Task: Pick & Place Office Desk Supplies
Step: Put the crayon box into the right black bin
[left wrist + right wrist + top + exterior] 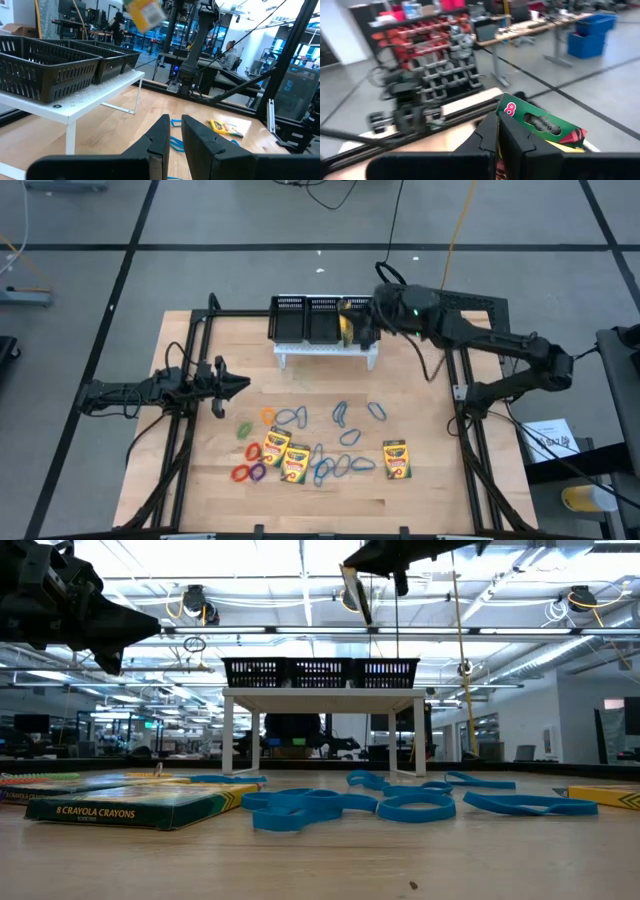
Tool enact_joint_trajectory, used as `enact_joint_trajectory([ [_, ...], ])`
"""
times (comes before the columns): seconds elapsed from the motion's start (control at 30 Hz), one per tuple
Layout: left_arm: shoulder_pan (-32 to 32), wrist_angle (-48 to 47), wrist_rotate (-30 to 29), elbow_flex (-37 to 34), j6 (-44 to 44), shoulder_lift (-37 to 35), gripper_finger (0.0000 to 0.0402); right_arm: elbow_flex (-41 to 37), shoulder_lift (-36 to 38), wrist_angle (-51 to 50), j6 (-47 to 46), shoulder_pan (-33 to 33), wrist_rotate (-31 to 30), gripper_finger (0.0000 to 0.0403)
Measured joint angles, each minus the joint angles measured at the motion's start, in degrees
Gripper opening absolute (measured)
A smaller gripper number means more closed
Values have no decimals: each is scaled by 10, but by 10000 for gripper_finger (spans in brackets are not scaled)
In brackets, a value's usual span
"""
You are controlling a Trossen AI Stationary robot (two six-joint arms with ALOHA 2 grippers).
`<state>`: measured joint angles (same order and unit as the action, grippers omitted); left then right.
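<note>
My right pincer (352, 328) clamped tight on 1 crayon box (346, 326), held above the black mesh organiser's (305, 320) right compartment. 3 crayon boxes (396, 459) and blue loops (345, 416) lie on the table well below. Left pincer (240, 385) idle, nearly closed, empty.

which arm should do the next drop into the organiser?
Right. The right gripper is shut on a crayon box and hangs above the organiser's right-hand compartment. The left gripper holds nothing and sits out over the table's left side, away from the organiser.
</note>
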<state>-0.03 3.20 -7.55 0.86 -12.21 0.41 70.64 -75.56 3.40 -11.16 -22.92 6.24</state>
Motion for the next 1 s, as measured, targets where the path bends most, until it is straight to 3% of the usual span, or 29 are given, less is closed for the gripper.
enact_joint_trajectory([
  [0.13,0,0,0,0,0,0,56,39,-38,-46,-6,-43,-13,0],
  [0.4,0,0,0,0,0,0,56,40,-84,-102,11,-79,-112,0],
  [1.0,0,0,0,0,0,0,56,40,-96,-158,29,-38,-205,0],
])
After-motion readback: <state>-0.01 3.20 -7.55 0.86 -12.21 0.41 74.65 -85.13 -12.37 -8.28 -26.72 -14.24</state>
